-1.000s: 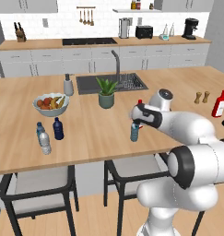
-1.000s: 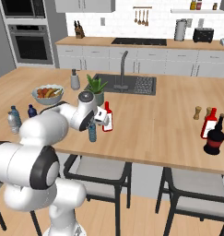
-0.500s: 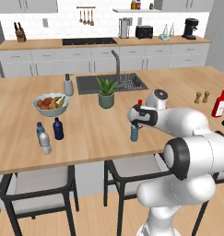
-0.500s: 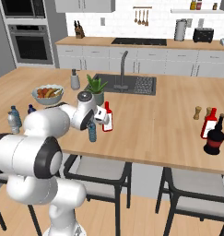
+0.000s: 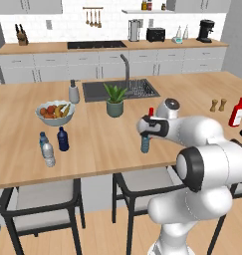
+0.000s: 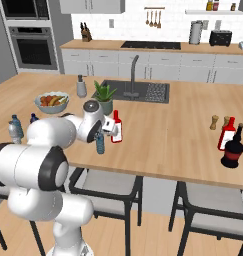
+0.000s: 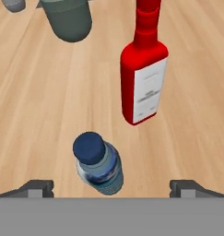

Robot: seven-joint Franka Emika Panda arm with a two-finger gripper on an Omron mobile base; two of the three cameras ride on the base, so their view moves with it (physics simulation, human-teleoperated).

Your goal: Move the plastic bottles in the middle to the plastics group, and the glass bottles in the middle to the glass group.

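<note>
Hovering above the teal plastic bottle (image 7: 98, 168), I hold my claw (image 7: 111, 186) wide, its two tips far apart at 9 and 3 o'clock of the blue cap, gripping nothing. Step in hand, as I judge it: lining up to pick this middle bottle for the plastics group (image 5: 47, 149). In the hand view the bottle sits slightly toward 9 o'clock of the midline between the tips, so the next move calls for a small sideways correction, then a straight descent and a close on the body below the cap. The red glass bottle (image 7: 144, 78) stands at 1 o'clock of the teal one, near but apart; a tip could brush its label side if I drift that way. A potted plant (image 5: 114, 99) sits at 11 o'clock, well apart. From the left base view the teal bottle (image 5: 145, 144) stands not far from the near edge of the wooden island (image 5: 102, 144). Open wood runs toward 9 o'clock up to the dark navy bottle (image 5: 63, 139) beside that group, so the carry path looks free.
</note>
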